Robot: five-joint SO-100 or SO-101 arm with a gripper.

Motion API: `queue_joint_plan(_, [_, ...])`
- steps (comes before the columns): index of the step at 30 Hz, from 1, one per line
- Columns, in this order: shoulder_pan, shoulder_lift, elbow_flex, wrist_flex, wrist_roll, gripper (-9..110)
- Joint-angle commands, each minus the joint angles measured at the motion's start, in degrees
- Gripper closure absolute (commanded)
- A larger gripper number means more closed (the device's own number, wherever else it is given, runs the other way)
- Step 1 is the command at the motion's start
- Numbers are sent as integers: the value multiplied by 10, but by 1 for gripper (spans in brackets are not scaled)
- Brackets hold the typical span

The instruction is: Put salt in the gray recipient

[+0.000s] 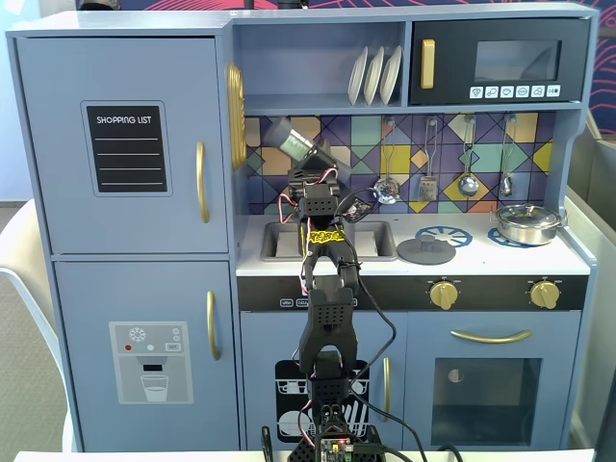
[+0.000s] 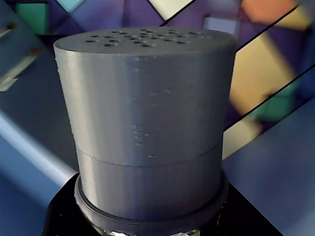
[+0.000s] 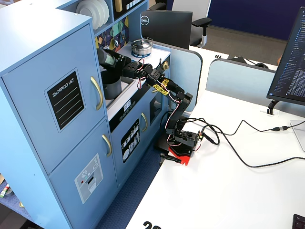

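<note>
The tall slim dark-gray cylindrical salt shaker [image 1: 292, 141] is held aloft and tilted above the toy kitchen's sink. In the wrist view its gray body and perforated top fill most of the frame. The gripper [image 3: 112, 61] has its jaws pinching the shaker's lower body, though the contact itself is hidden. The shaker looks rigid, light and smooth-sided, so a firm hold low on the barrel suits it. The matte dark-gray cylindrical pot [image 3: 113, 86] sits just below, seemingly in the sink.
</note>
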Motion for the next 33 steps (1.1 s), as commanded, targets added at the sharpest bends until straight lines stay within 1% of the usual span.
queue_joint_plan(1, [-12, 13, -23, -58, 55, 101])
queue_joint_plan(3, [-9, 1, -47, 2, 54, 101])
queue_joint_plan(7, [-9, -53, -150, 207, 95, 101])
queue_joint_plan(9, [-10, -67, -164, 237, 104, 101])
queue_joint_plan(11, [-5, -67, -149, 218, 103, 101])
queue_joint_plan(12, [-7, -59, -130, 187, 98, 101])
queue_joint_plan(16, [-23, -1, -4, -43, 58, 101])
queue_joint_plan(18, [-40, 8, 5, -85, 43, 101])
queue_joint_plan(21, [-47, -6, -29, -46, 46, 101])
queue_joint_plan(26, [-28, -69, -156, 185, 88, 101])
queue_joint_plan(28, [-18, -86, -182, 244, 100, 101])
queue_joint_plan(30, [-12, -88, -177, 252, 103, 101])
queue_joint_plan(31, [-12, -83, -163, 233, 102, 101])
queue_joint_plan(32, [-11, -72, -135, 189, 101, 101])
queue_joint_plan(33, [-10, -54, -92, 119, 97, 101])
